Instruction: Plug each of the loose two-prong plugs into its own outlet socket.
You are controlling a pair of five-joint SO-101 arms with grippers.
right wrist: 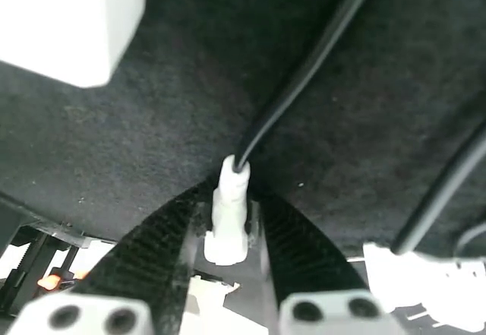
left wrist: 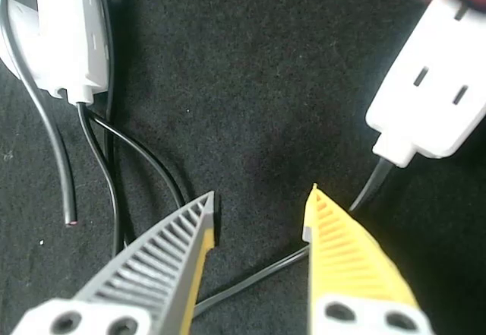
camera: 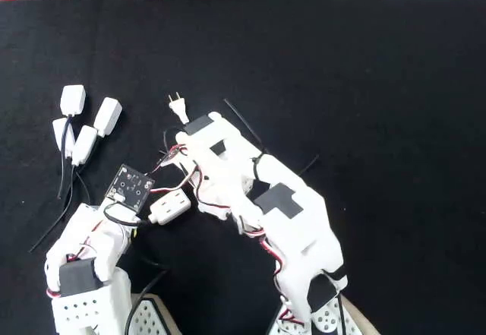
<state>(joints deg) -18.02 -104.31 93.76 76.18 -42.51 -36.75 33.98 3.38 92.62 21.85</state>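
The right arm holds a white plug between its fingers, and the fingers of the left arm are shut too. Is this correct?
Not quite. The left gripper has its fingers open, with black table showing between them, as the left wrist view shows. The rest holds: the right gripper is shut on the white plug.

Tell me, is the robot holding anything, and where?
The right end effector pinches a white plug by its cord end. The left end effector holds nothing.
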